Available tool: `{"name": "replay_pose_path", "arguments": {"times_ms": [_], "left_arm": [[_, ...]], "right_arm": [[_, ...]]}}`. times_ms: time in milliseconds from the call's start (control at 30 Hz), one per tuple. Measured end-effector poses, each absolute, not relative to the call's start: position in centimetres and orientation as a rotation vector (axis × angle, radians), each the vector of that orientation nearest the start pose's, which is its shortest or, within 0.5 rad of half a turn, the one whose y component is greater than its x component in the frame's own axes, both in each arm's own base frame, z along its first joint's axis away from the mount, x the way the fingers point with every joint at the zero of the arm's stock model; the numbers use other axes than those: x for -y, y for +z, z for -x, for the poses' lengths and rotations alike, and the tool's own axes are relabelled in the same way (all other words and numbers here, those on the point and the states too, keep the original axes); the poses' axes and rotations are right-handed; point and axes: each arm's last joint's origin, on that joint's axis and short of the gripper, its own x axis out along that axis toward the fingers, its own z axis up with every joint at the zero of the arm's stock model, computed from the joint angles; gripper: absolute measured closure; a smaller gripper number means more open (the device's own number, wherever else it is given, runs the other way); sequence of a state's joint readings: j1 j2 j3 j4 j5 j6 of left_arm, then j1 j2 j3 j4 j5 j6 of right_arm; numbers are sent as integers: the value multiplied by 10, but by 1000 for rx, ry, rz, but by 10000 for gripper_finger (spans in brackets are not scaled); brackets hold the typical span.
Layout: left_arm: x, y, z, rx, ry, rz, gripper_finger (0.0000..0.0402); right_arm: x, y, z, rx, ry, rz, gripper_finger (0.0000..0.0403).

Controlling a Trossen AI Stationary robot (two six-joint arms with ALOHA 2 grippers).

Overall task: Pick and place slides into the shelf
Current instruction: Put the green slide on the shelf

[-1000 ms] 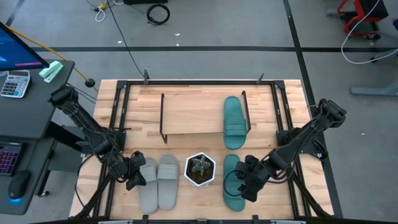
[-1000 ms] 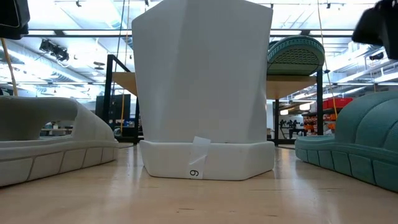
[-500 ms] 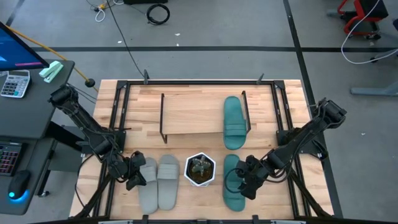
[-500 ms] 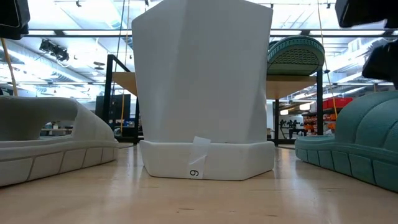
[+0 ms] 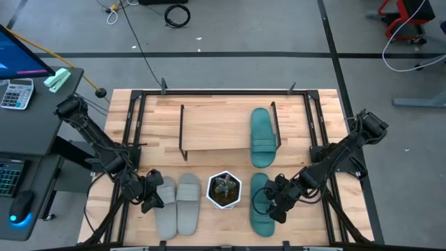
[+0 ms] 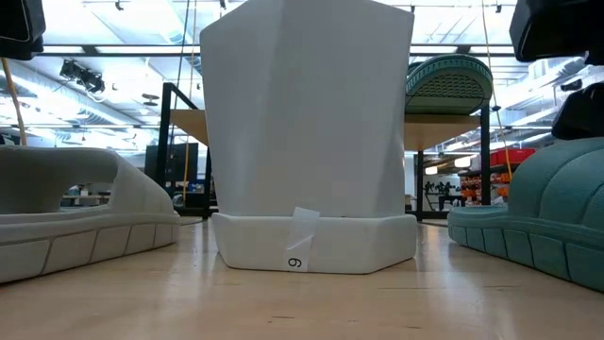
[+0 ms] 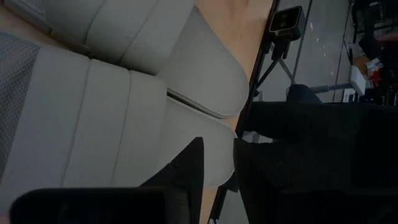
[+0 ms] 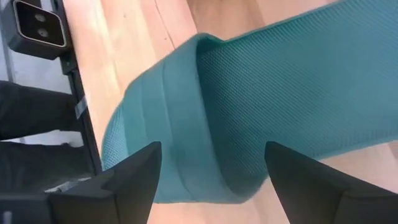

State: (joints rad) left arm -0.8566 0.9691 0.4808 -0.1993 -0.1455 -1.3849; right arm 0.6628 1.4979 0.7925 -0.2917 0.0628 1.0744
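Note:
The shelf (image 5: 216, 129) stands at the table's far middle, and one teal slide (image 5: 263, 137) lies on its right end, its near end overhanging the board. A second teal slide (image 5: 260, 209) lies flat on the table near the front right. My right gripper (image 8: 211, 180) hovers open over it, one finger on each side of its strap (image 8: 180, 118), touching nothing that shows. The grey slides (image 5: 178, 202) lie side by side on their soles at the front left. My left gripper (image 7: 217, 171) is at the left grey slide's outer side, partly open above it. My left gripper holds nothing between its two fingers. It comes low from the table's left. The slide lies flat on the table next to its partner.
A white hexagonal pot (image 5: 224, 189) with a plant stands between the grey slides and the near teal slide, close to both. The shelf's board (image 5: 209, 125) is bare left of the teal slide. A black frame (image 5: 132, 139) runs around the tabletop.
My right gripper has sunk a little toward the near teal slide; in the low view its dark fingers show lower than before. Both slides and the left arm have kept still.

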Motion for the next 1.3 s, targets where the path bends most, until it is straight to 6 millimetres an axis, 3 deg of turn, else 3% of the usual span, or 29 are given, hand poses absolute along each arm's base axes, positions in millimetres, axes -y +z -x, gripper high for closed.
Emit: {"name": "replay_pose_path", "arguments": {"times_ms": [233, 467, 600, 867, 1067, 1300], "left_arm": [[140, 198, -127, -943, -137, 948, 314], [141, 198, -127, -946, -130, 964, 315], [141, 198, -127, -946, -129, 966, 311], [141, 198, -127, -945, -130, 964, 320], [141, 198, -127, -945, -130, 964, 318], [141, 198, -127, -945, -130, 964, 317]], "right_arm": [[-172, 171, -223, -1090, 2, -623, 110], [-182, 155, -231, -1118, 24, -670, 134], [-184, 154, -232, -1120, 31, -685, 196], [-183, 167, -228, -1140, 116, -728, 383], [-187, 170, -226, -1220, 174, -788, 381], [-202, 190, -228, -1238, 275, -792, 389]]}}
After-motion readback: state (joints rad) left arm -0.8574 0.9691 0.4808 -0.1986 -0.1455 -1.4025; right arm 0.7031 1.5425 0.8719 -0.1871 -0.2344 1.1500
